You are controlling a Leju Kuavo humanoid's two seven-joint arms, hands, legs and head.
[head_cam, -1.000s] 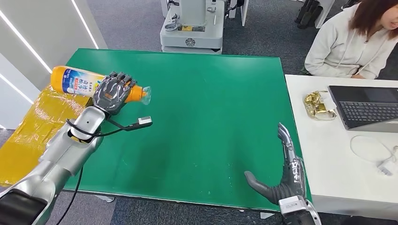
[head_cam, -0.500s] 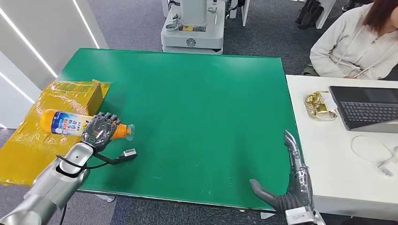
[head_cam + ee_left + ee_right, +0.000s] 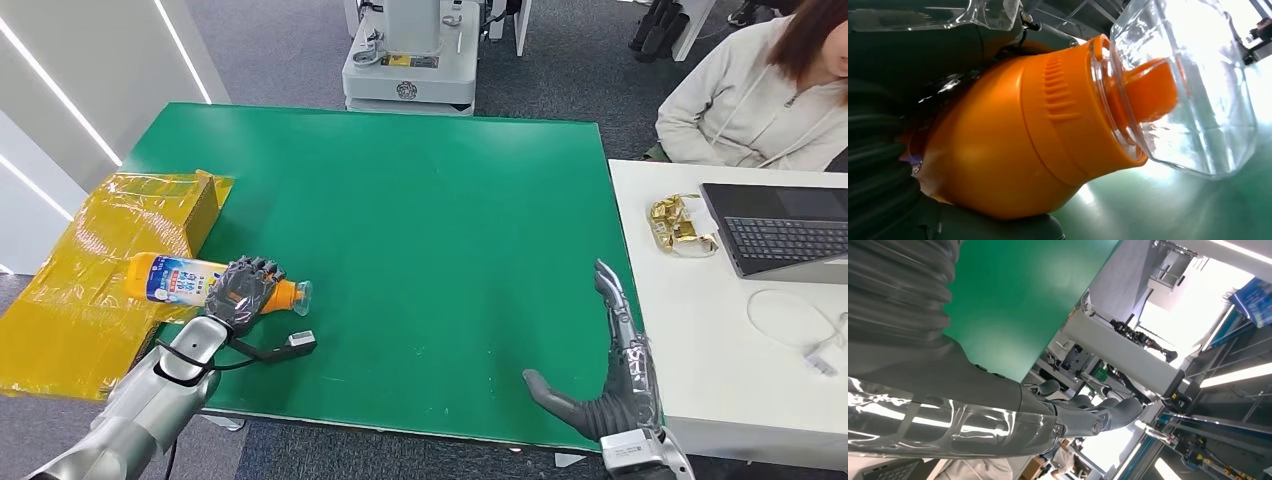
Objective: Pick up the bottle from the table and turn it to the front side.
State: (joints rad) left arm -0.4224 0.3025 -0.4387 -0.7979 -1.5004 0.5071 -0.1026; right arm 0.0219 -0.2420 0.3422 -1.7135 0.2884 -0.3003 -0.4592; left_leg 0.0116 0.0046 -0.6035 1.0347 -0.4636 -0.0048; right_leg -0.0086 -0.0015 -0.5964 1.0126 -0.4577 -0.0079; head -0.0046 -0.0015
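Left hand (image 3: 241, 291) grips the orange bottle (image 3: 178, 279) sideways at its neck, clear cap (image 3: 1193, 85) over the green tabletop (image 3: 420, 230)'s left part beside a yellow-wrapped box (image 3: 120, 235). Right hand (image 3: 612, 375) spread, holding nothing, at the near-right edge; a person (image 3: 750, 100) sits beyond.

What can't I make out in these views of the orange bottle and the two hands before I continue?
- Orange plastic bottle with blue-white label: head view, label print too small to read, so its facing is unclear.
- Bottle's middle: head view, hidden by the left hand.
- Left hand's fingers: left wrist view, mostly hidden behind the bottle.
- Right hand: head view, wrist cut off by the lower edge.
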